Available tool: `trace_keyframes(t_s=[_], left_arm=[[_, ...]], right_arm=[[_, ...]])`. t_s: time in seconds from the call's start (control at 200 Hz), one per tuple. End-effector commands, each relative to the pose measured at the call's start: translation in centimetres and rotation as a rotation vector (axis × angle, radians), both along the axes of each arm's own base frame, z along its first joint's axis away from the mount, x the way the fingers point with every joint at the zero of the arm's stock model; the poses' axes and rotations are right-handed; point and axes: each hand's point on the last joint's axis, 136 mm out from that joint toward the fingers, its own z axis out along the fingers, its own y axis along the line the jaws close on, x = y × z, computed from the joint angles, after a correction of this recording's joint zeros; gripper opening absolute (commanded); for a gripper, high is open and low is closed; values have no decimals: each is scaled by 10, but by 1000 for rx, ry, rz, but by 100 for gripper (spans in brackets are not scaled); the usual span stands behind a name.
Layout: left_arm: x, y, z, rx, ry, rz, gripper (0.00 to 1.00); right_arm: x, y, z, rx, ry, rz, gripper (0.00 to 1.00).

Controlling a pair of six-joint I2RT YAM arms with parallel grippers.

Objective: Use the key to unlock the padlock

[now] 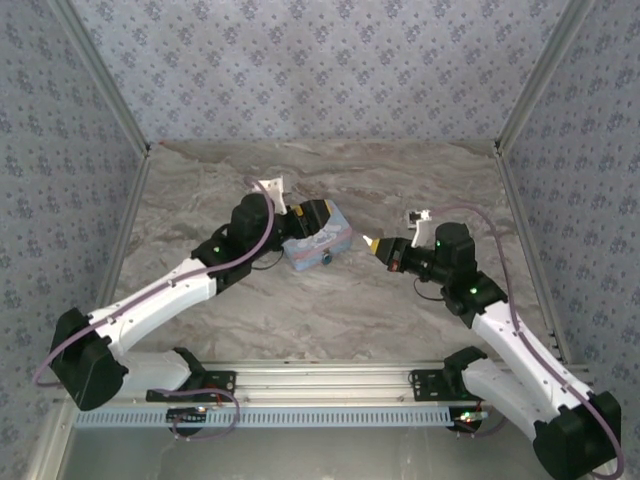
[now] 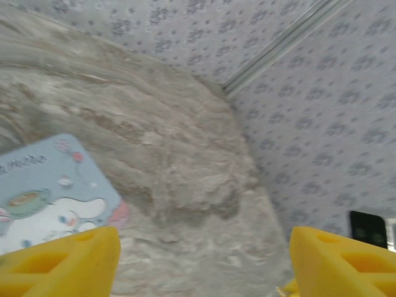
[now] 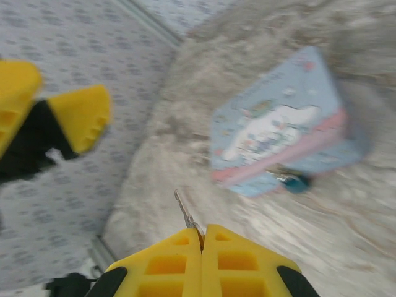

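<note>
The key (image 3: 184, 213) is pinched in the right claw (image 3: 202, 234), ready for the padlock (image 3: 297, 182) at two o'clock; the left claw (image 2: 204, 250) is spread wide.

Near the middle of the table (image 1: 300, 320): tin box (image 1: 322, 241), with padlock (image 1: 327, 259) against its near side. Over the box's far left part: left gripper (image 1: 311, 218). Right of the box and apart from it: right gripper (image 1: 373, 243), with key (image 3: 184, 210) between its fingertips, pointing boxward.
</note>
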Motion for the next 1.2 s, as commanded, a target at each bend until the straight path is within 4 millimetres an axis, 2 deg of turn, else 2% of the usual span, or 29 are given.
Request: trace_keyframes(t_s=[0.0,0.285,0.42,0.64,0.909,1.194], left_arm=[[10,9,-37,249,55,17,74],[39,-32,-79,456,160,-66,74],[45,-57,-95,505,194,-120,74],[51,-86,-122,546,244,-187,74],[55,-100,-143,563,285,-220,75],[43,-108,-169,575,336,-258,74]], right_arm=[[-9,-36,-30,-227,66,-100,0],[-14,-64,-40,-346,91,-205,0],[-15,-71,-41,-378,98,-221,0],[-17,-78,-40,-396,97,-232,0],[-17,-80,-40,-393,101,-230,0],[-17,-82,-41,-398,102,-233,0]])
